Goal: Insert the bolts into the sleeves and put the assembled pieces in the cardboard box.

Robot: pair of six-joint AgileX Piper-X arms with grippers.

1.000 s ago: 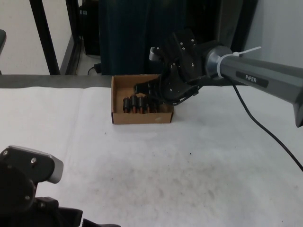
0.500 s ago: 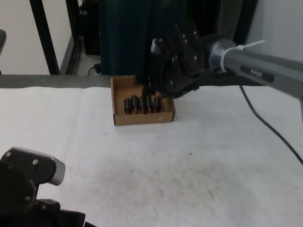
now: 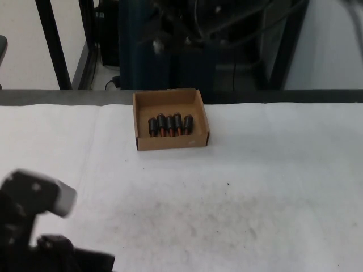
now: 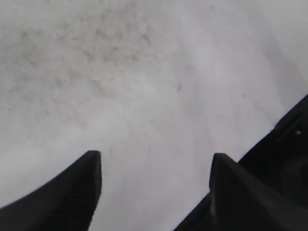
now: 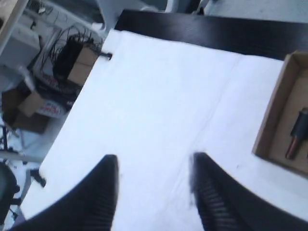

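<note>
The cardboard box (image 3: 141, 139) stands at the far middle of the white bench cover, with several dark assembled bolt-and-sleeve pieces (image 3: 169, 124) lying side by side in it. My left gripper (image 4: 155, 166) hovers open well above bare cover; its arm's housing (image 3: 33, 212) sits at the near left in the high view. My right gripper (image 5: 154, 171) is open with nothing between its fingers, high over the cover; the box's edge (image 5: 274, 118) and one piece (image 5: 297, 130) lie off to one side of it.
A dark bench edge (image 3: 62, 96) and dark frames with cables (image 3: 215, 34) run behind the box. Cardboard boxes and cables (image 5: 72, 57) lie on the floor beyond the bench side.
The right arm has lifted away from the box and is now at the top of the high view. The pieces stay in the box. The left arm's housing has shifted slightly.
</note>
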